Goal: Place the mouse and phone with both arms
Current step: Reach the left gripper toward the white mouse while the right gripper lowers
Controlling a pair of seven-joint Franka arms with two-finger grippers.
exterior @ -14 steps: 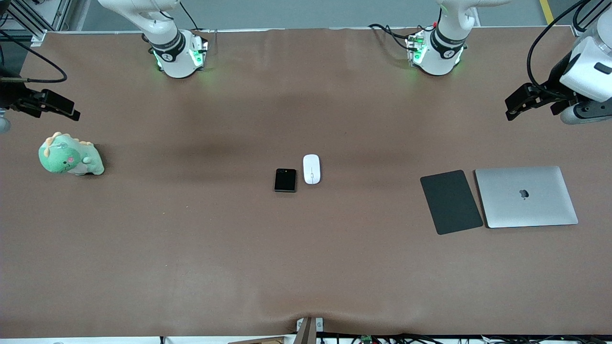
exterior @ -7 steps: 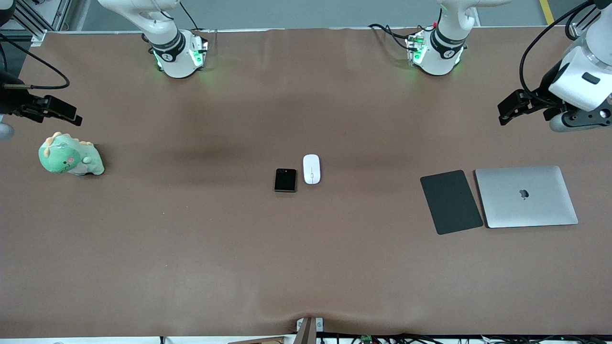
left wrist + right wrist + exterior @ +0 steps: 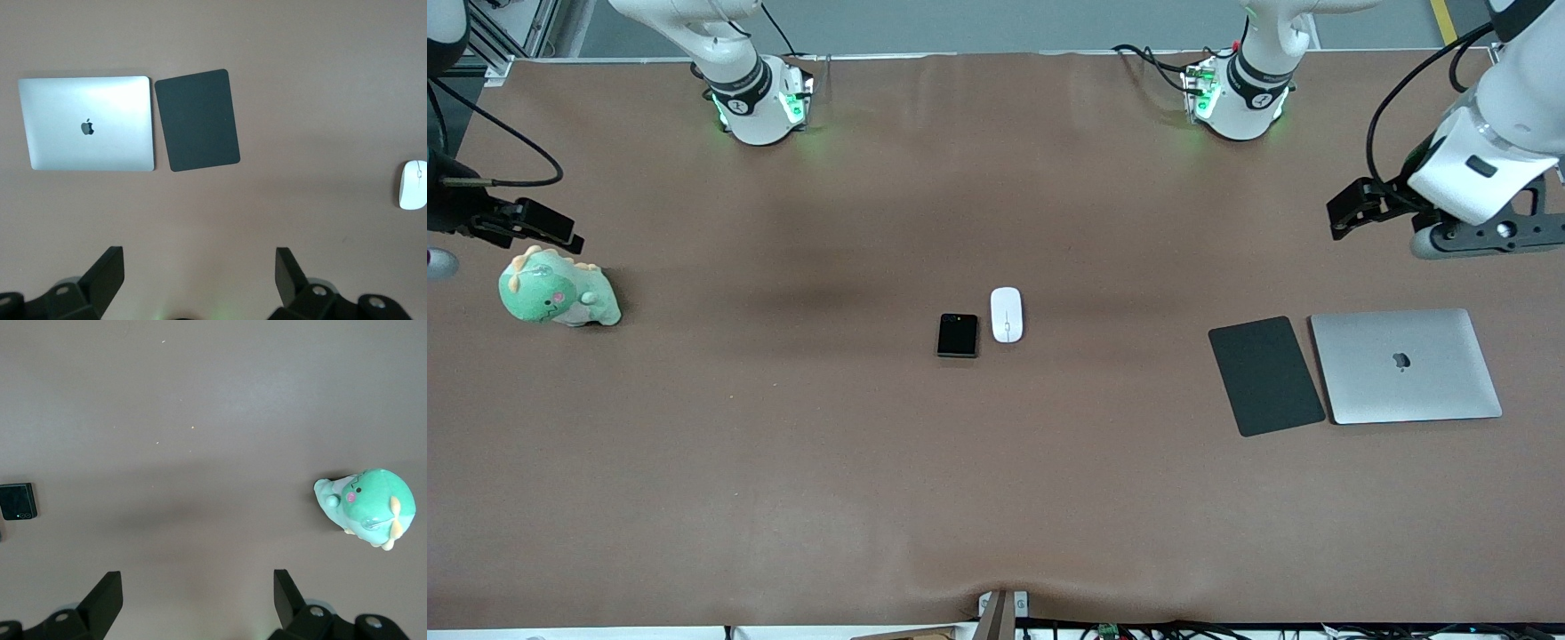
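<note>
We are seeing the small glossy white oval mouse (image 3: 1006,314) lying mid-table on the brown cloth-covered table (image 3: 996,498), with the small black near-square folded phone (image 3: 958,335) lying just beside it, toward the right arm's end and slightly nearer the front camera. The two are lying close but apart. Neither is being touched by a gripper.

We are finding the left arm's black two-finger gripper (image 3: 1347,216) hanging in the air over bare table at the left arm's end, above ground farther from the front camera than the flat dark grey rectangular pad (image 3: 1265,375) and the closed silver laptop (image 3: 1405,365). Its fingers (image 3: 107,277) are standing spread wide and holding nothing, as the left wrist view is showing. That view is also taking in the pad, the laptop just beside it, and the mouse well apart from both.

We are finding the right arm's black two-finger gripper (image 3: 547,227) hanging over the table at the right arm's end, well above and somewhat to the side of the green plush dinosaur toy (image 3: 558,290). Its fingers (image 3: 107,597) are likewise standing released and empty. The right wrist view is showing the plush toy and, well apart from it, the phone.
</note>
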